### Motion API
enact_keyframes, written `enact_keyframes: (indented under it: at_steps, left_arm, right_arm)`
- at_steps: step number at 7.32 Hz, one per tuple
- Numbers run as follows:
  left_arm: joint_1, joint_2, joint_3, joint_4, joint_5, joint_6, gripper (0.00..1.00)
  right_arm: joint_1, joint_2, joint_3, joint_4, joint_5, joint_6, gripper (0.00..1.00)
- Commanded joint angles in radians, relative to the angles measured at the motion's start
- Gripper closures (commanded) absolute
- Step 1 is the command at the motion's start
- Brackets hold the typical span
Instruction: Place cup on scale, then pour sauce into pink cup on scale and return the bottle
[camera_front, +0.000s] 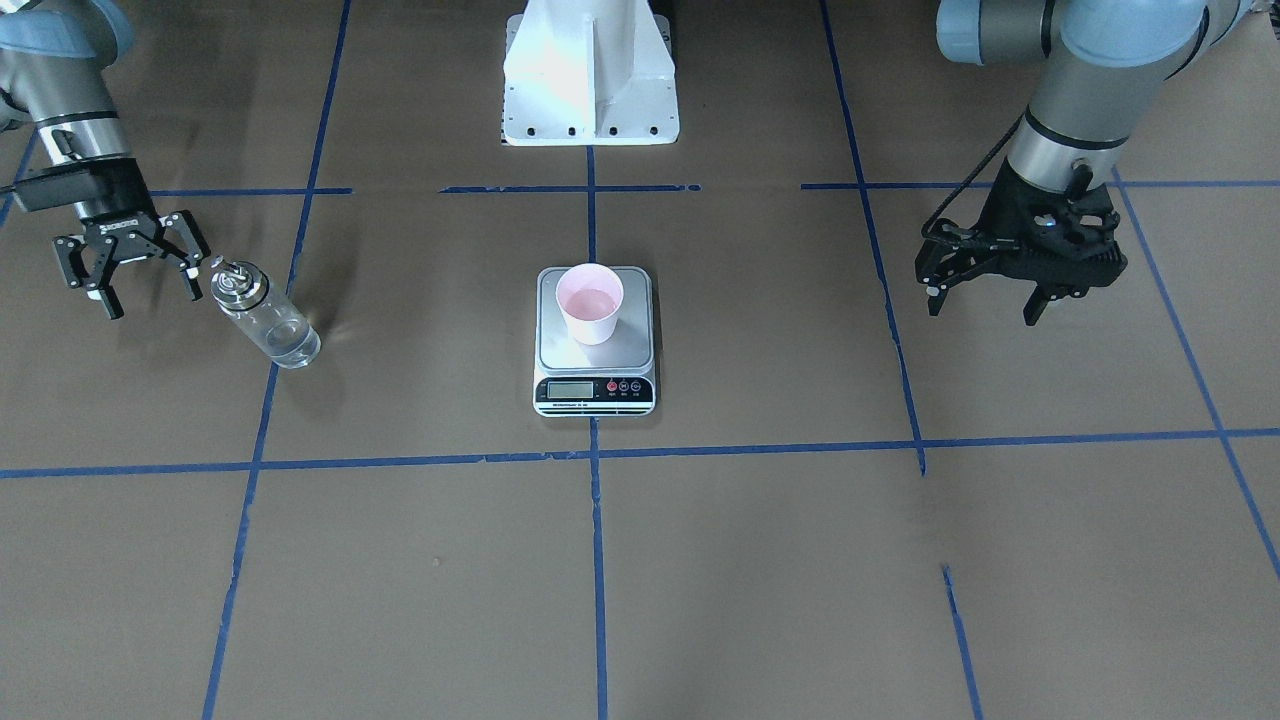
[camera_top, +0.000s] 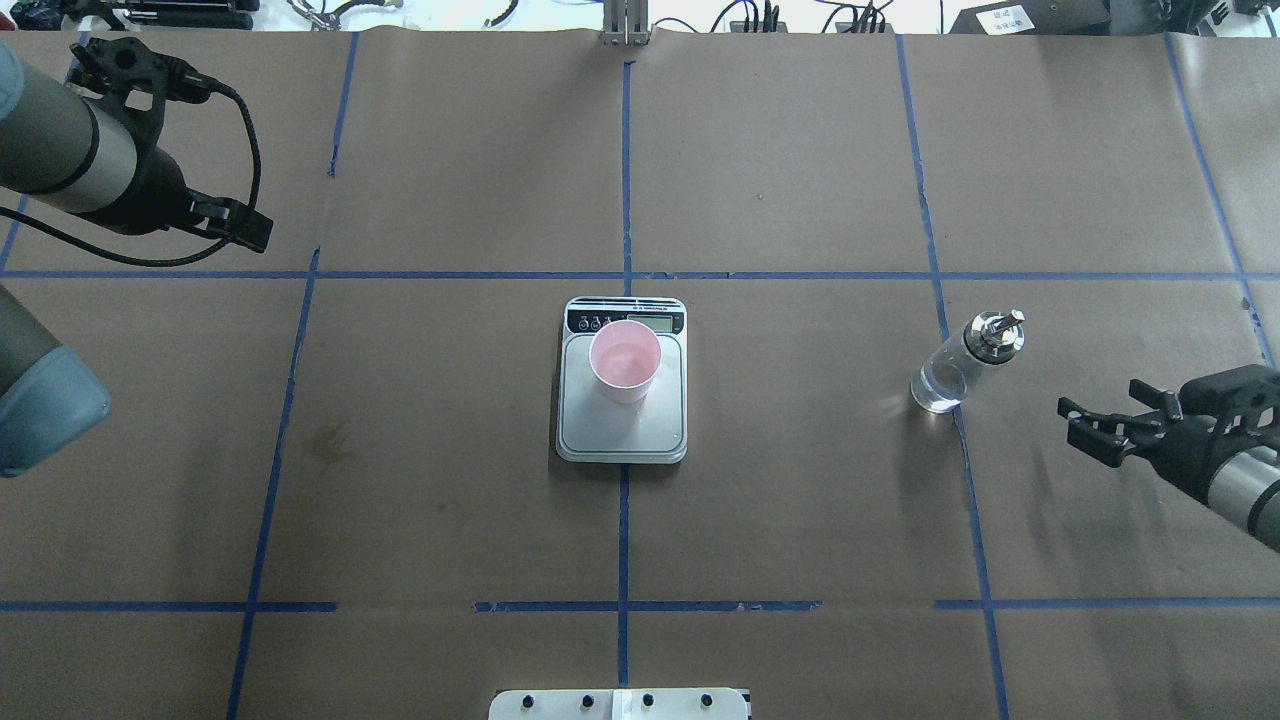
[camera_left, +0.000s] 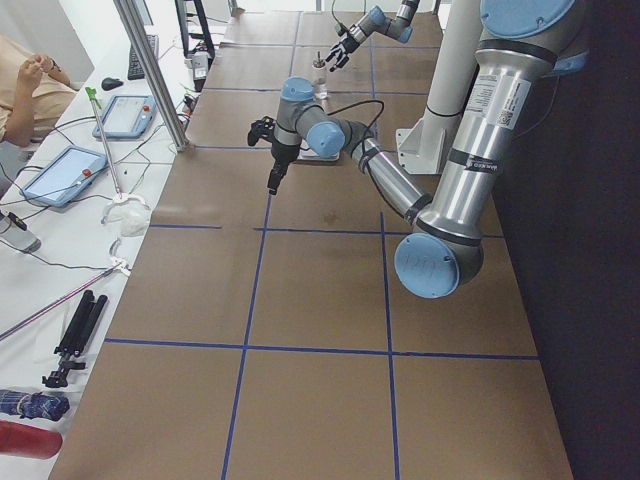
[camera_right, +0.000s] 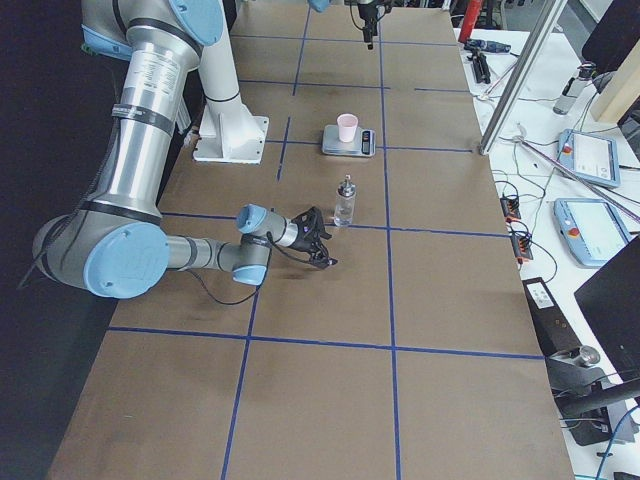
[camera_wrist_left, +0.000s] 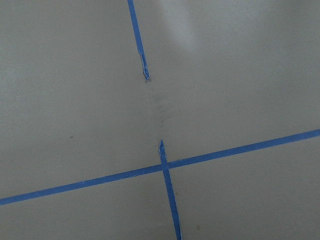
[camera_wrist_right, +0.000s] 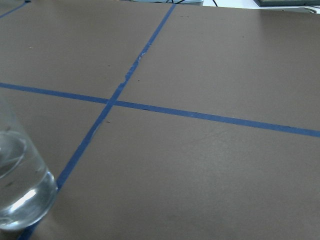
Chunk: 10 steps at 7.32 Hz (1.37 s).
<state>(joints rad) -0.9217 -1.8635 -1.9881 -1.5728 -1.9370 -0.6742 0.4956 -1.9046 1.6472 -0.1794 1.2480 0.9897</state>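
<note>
Wide gap, seemingly, bottle (camera_top: 957, 368) to scale (camera_top: 621, 436)

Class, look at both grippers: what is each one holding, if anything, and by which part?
Nothing is held. The right gripper is open beside the standing bottle, not touching it; the left gripper is open and empty.

This is a robotics lab. The tabletop (camera_top: 450, 450) is covered in brown paper gridded with blue tape (camera_top: 623, 540). A left arm (camera_left: 480, 110) and a right arm (camera_right: 140, 130) flank a white pedestal (camera_front: 590, 90). A side bench (camera_left: 40, 230) holds touchscreen pendants (camera_left: 125, 115) and loose cables (camera_left: 50, 262), with an operator (camera_left: 25, 85) seated beside it.
</note>
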Motion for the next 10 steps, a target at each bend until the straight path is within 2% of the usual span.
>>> enact_keyframes:
  at_steps: [1,2,3,4,6,7,8,9,10]
  left_arm:
    - [-0.002,0.009,0.003,-0.006,-0.016,0.022,0.01]
    - [-0.015,0.015,0.002,-0.009,-0.067,0.066,0.01]
    - [-0.034,0.036,0.003,-0.01,-0.11,0.1,0.01]
    - [-0.084,0.05,0.005,-0.01,-0.155,0.149,0.01]
    - [-0.231,0.101,0.044,-0.01,-0.307,0.35,0.01]
    - [-0.327,0.104,0.099,-0.012,-0.391,0.446,0.01]
    - [-0.412,0.104,0.182,-0.013,-0.457,0.593,0.01]
    - [-0.508,0.104,0.289,-0.024,-0.511,0.725,0.01]
    - [-0.601,0.106,0.345,-0.024,-0.516,0.746,0.01]
  right_arm:
    - [0.378,0.101,-0.102,-0.09,0.433,-0.145,0.0]
    - [0.552,0.231,-0.115,-0.293,0.64,-0.295,0.0]
    - [0.675,0.304,-0.113,-0.487,0.75,-0.442,0.0]
    - [0.77,0.379,-0.112,-0.69,0.807,-0.623,0.0]
    - [0.939,0.536,-0.106,-1.127,1.024,-0.864,0.0]
    - [0.999,0.533,-0.093,-1.234,1.095,-0.995,0.0]
    - [1.021,0.503,-0.092,-1.271,1.117,-1.073,0.0]
    - [1.041,0.456,-0.083,-1.273,1.123,-1.077,0.0]
    - [1.041,0.438,-0.067,-1.273,1.122,-1.073,0.0]
